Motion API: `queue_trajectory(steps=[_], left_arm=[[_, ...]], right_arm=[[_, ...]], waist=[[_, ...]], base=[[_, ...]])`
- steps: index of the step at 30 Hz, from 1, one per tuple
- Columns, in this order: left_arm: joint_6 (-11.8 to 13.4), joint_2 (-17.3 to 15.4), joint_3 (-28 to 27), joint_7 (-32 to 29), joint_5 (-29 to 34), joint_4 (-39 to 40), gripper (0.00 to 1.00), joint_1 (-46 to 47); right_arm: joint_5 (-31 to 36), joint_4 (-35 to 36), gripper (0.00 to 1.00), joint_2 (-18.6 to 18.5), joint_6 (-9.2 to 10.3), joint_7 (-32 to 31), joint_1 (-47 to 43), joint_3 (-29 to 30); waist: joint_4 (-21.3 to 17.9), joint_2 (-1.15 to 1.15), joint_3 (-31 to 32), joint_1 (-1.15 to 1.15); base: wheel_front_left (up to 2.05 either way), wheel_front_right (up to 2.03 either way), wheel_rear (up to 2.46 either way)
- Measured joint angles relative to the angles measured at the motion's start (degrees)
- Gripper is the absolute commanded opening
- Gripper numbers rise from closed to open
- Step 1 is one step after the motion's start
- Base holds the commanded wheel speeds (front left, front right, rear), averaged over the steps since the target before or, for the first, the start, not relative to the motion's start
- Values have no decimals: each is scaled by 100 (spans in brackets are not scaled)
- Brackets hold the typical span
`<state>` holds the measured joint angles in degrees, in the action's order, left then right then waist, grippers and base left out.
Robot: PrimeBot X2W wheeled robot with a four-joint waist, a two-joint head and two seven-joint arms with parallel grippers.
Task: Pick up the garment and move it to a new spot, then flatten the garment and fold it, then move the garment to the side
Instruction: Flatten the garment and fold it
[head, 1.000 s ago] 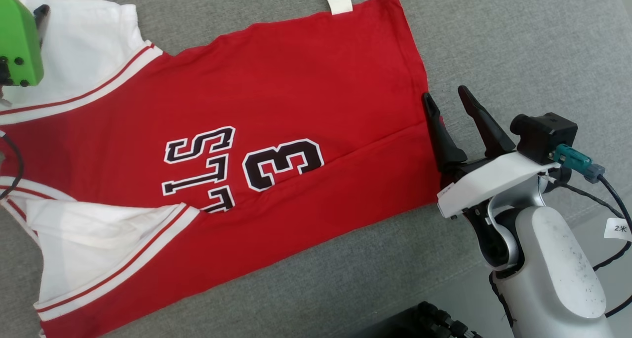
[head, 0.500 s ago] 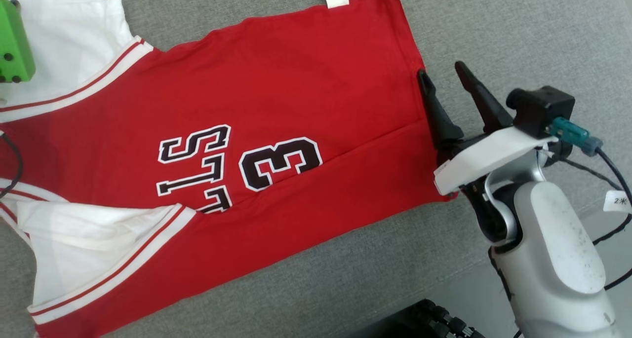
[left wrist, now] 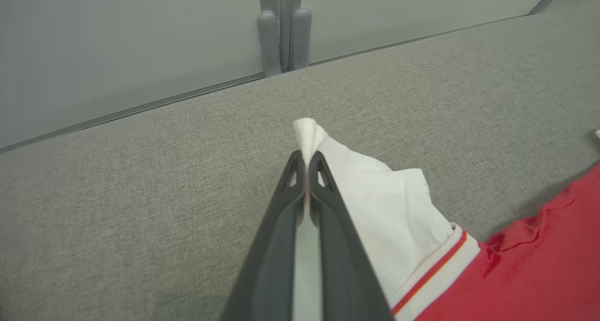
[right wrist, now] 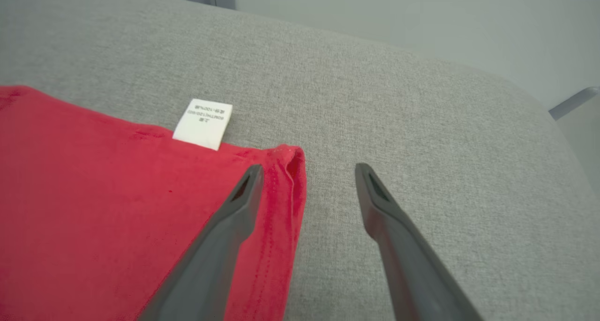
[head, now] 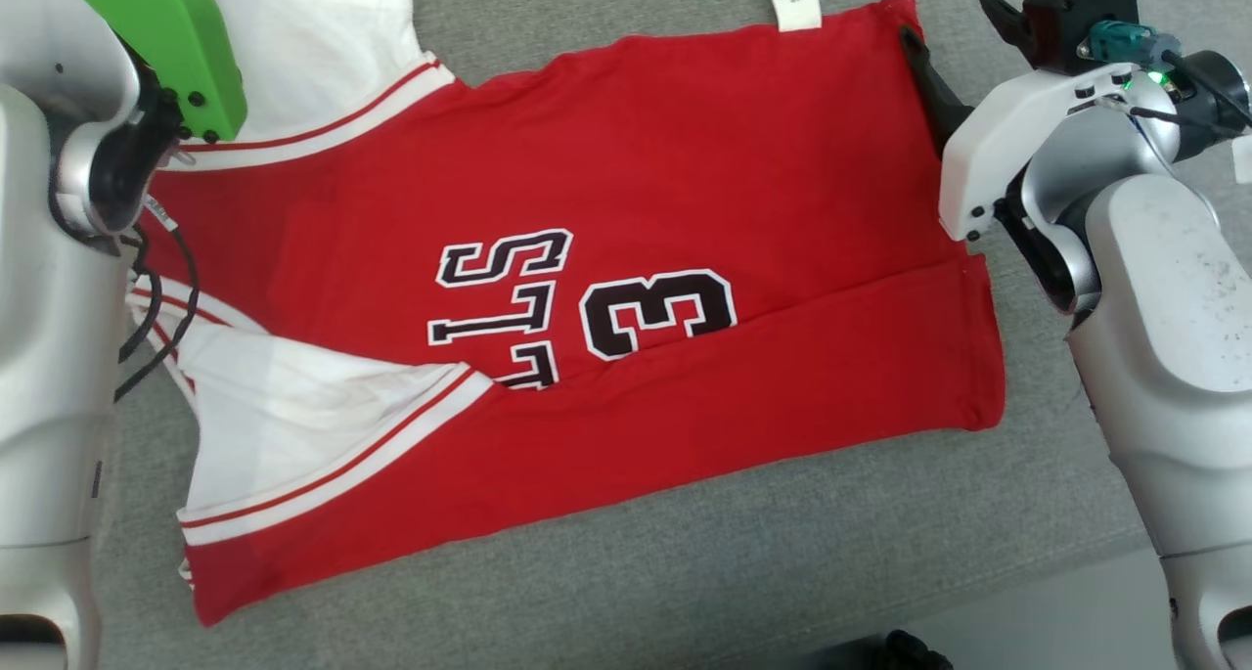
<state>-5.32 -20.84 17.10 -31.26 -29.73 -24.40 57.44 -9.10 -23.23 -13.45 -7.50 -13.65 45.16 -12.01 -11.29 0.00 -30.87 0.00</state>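
One garment sleeve (left wrist: 375, 204) pinched in left fingers (left wrist: 281, 227) — right fingers (right wrist: 220, 236) spread.

Garment (head: 685, 161) lies partly folded on the cushion (head: 685, 572). Care label (head: 793, 1) pokes out past the garment's far edge, near its hem corner. Right gripper (right wrist: 309, 168) sits at that corner, one finger over the cloth and the other over bare cushion just beside the garment's side edge. Left gripper (left wrist: 305, 156) is at the garment's opposite end, with the tip of the far sleeve (left wrist: 389, 208) pinched between its fingers. Near sleeve (head: 293, 425) lies at that same end. Wall panel (left wrist: 140, 40) stands behind the cushion, beyond the garment's far edge.
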Motion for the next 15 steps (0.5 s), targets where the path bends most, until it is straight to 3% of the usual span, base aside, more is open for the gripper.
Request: queue_trajectory(steps=[6, 8, 11, 12, 15], left_arm=[[-77, 254, 126, 438, -153, -48, 0, -110], [-108, 274, 165, 539, -166, -90, 0, -154], [-123, 311, 198, 681, -210, -138, 0, -176], [-129, 328, 210, 723, -236, -160, 0, -192], [-144, 366, 234, 859, -288, -237, 0, -253]], right_arm=[[-78, -818, 100, -282, 0, -367, 382, -368], [-101, -985, 47, -367, 0, -402, 477, -447], [-177, -1196, 7, -446, 0, -415, 615, -508], [-187, -1262, 0, -461, 0, -396, 649, -519], [-192, -1485, 0, -534, 0, -355, 735, -511]], waist=[[448, 0, 123, 0], [564, 0, 171, 0], [708, 0, 258, 0], [744, 0, 295, 0], [826, 0, 397, 0]], base=[[0, 0, 0], [0, 0, 0], [0, 0, 0], [0, 0, 0], [0, 0, 0]])
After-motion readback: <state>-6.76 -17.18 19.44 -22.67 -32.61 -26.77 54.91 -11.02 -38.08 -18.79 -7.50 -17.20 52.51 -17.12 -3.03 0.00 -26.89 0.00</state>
